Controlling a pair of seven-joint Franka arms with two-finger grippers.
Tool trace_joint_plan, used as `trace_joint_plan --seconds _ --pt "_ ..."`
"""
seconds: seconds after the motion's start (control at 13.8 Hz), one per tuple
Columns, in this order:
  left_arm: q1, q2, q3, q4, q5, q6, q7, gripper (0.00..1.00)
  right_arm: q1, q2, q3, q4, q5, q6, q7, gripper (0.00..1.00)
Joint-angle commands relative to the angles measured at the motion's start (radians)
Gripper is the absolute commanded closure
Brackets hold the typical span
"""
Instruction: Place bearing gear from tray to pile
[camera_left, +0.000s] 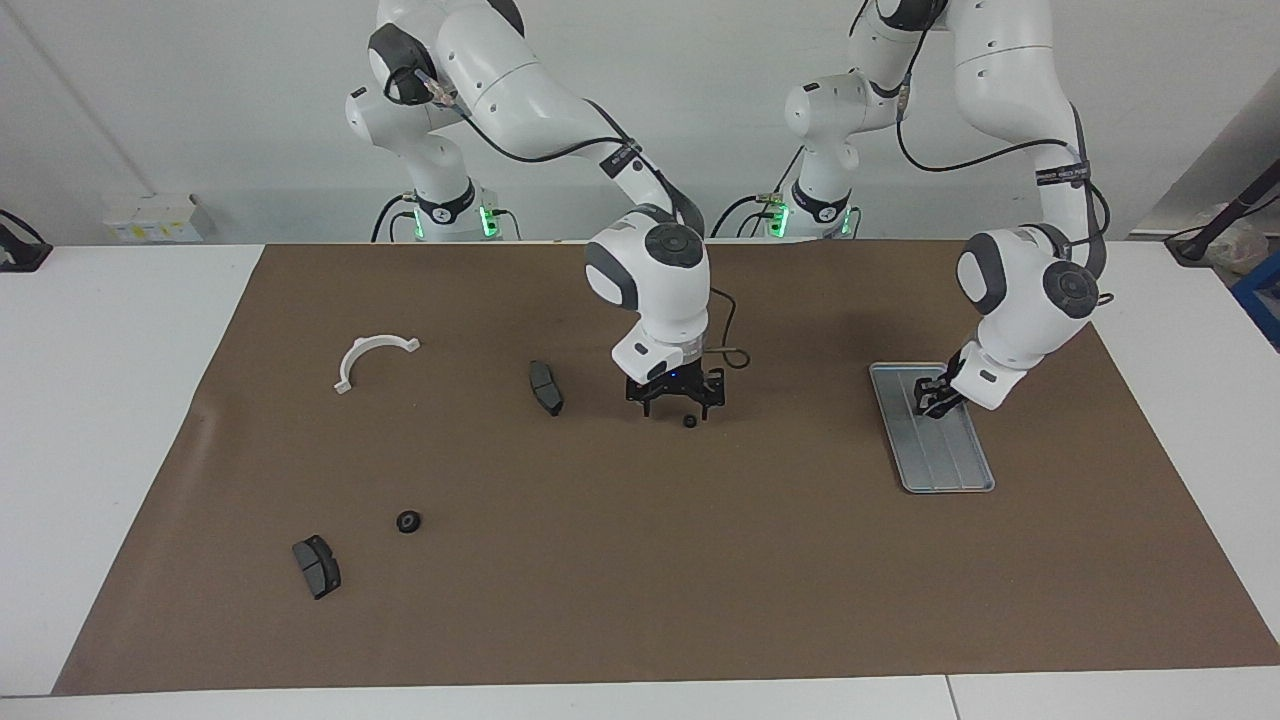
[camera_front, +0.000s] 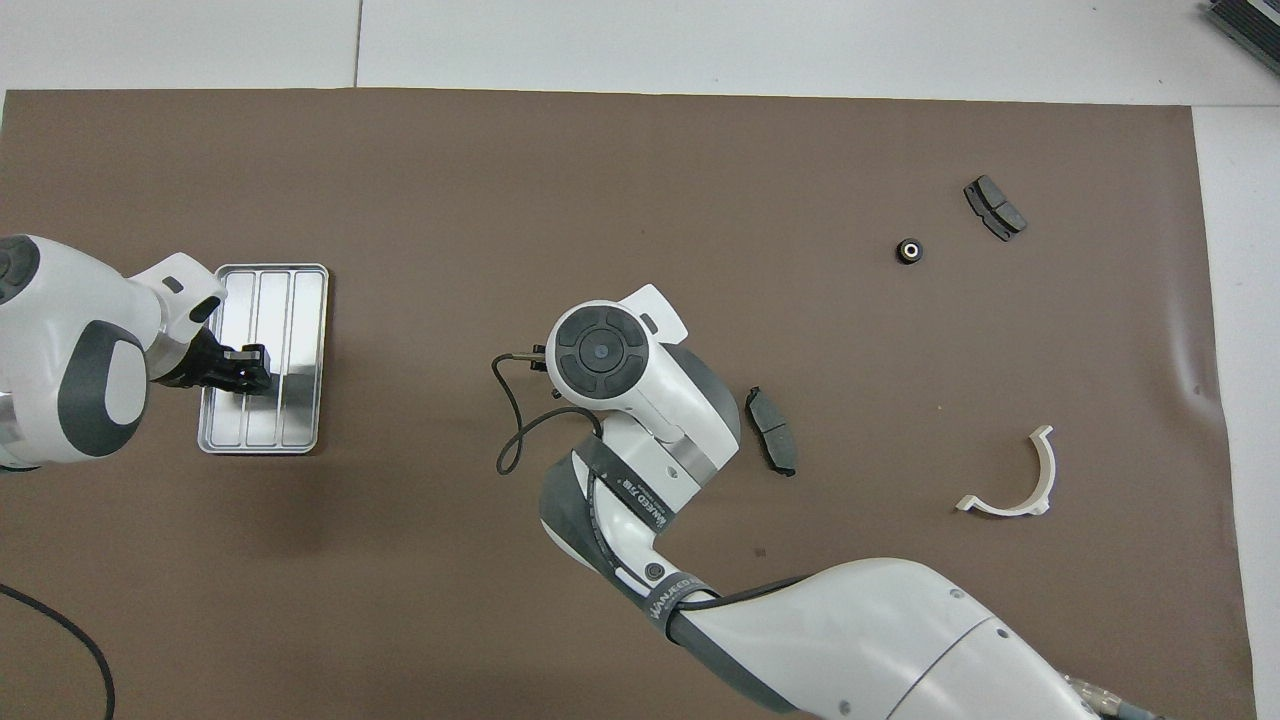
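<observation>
The silver ribbed tray (camera_left: 947, 462) lies toward the left arm's end of the table; it also shows in the overhead view (camera_front: 292, 300). My left gripper (camera_left: 935, 400) is low in the tray (camera_front: 248, 372) and covers the spot where a bearing gear lay, so that gear is hidden. A small black bearing gear (camera_left: 689, 421) lies mid-table. My right gripper (camera_left: 676, 406) hangs open just above it, not touching. The pile is a white half-ring bracket (camera_left: 372, 358), a brake pad (camera_left: 546, 387) and a second brake pad (camera_left: 316, 566). Another bearing gear (camera_left: 408, 521) lies beside that second pad.
A brown mat (camera_left: 700, 600) covers the table. In the overhead view the right arm's wrist (camera_front: 600, 355) hides the mid-table gear, and its cable (camera_front: 510, 420) loops beside it. The bracket (camera_front: 1010, 480), pads (camera_front: 772, 430) (camera_front: 994, 207) and gear (camera_front: 908, 251) show there.
</observation>
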Motion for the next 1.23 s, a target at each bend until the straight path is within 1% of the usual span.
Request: trace_joint_plan --seconds 0.0,0.15,0.36,0.44,0.58,0.65,0.87,1.09,1.16 --pt "0.011 -0.03 -0.006 -0.036 0.01 0.025 0.009 0.77 0.009 0.004 0.0 0.002 -0.028 0.009 0.024 0.23" --pt "0.005 -0.022 -0.006 -0.019 0.012 0.023 0.004 0.86 0.02 0.016 0.0 0.002 -0.028 0.04 0.024 0.34" --pt "-0.01 -0.005 -0.008 0.063 0.012 0.006 -0.015 0.94 0.018 0.022 0.0 -0.001 -0.023 0.075 0.029 0.39" --pt "-0.029 -0.002 -0.008 0.097 0.014 -0.015 -0.037 0.94 0.018 0.021 0.0 -0.006 -0.023 0.08 0.032 0.42" --pt "-0.061 0.012 -0.008 0.155 0.012 -0.063 -0.092 0.94 0.017 0.021 0.0 -0.009 -0.023 0.086 0.032 0.44" --pt "-0.078 0.013 -0.01 0.169 0.014 -0.079 -0.126 0.94 0.015 0.021 0.0 -0.012 -0.023 0.093 0.032 0.47" --pt "-0.136 0.01 -0.008 0.169 0.014 -0.083 -0.219 0.94 0.012 0.022 0.0 -0.029 -0.022 0.132 0.055 0.5" --pt "-0.167 0.01 -0.008 0.168 0.012 -0.081 -0.269 0.94 0.009 0.022 0.0 -0.044 -0.022 0.155 0.061 0.52" --pt "-0.167 0.01 -0.01 0.168 0.012 -0.081 -0.27 0.94 0.009 0.022 0.0 -0.045 -0.022 0.153 0.063 0.56"
